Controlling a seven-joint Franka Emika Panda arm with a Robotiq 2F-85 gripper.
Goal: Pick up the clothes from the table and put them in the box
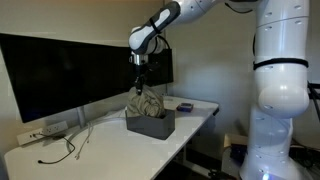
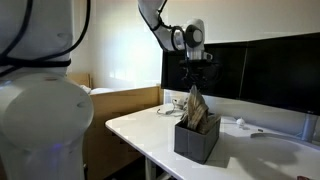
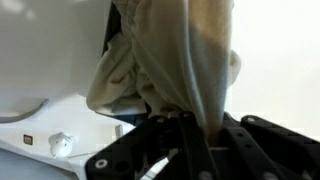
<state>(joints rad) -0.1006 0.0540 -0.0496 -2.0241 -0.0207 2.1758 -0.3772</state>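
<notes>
White table (image 1: pixel 120 145), black monitor (image 1: pixel 60 75) behind, loose cables (image 1: pixel 65 150) near one corner. The gripper (image 1: pixel 140 88) pinches limp tan clothes (image 1: pixel 147 103) dangling into the grey box (image 1: pixel 150 125).

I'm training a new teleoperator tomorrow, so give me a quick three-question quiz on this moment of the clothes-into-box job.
1. True or false: the gripper is open and empty.
2. Where does the lower end of the clothes reach? A) into the box B) onto the floor C) onto a chair
3. Fill in: the box stands on the white ____.

Key: 1 false, it is shut on the clothes; 2 A; 3 table.
</notes>
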